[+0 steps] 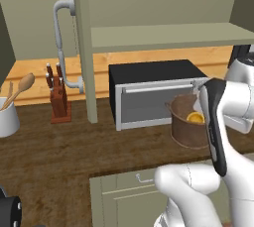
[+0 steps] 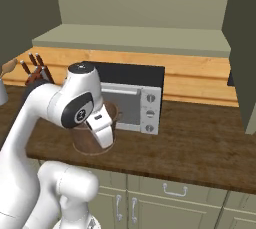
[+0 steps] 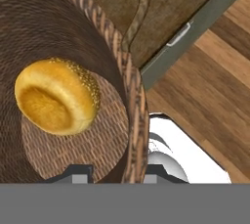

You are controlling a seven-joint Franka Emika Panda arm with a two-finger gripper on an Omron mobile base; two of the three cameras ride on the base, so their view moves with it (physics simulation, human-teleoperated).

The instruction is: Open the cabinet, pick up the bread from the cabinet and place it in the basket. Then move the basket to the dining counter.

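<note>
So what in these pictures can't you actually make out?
- Gripper: left base view, partly behind the robot's own arm; hand view shows its tips straddling the basket wall.
- Bread: left base view, mostly hidden by basket rim and arm.
- Utensil holder: left base view, cut off by left edge.

Rough woven wicker basket (image 3: 128, 71); matt seeded bread (image 3: 56, 96); wood-grain dining counter (image 2: 200, 148)
</note>
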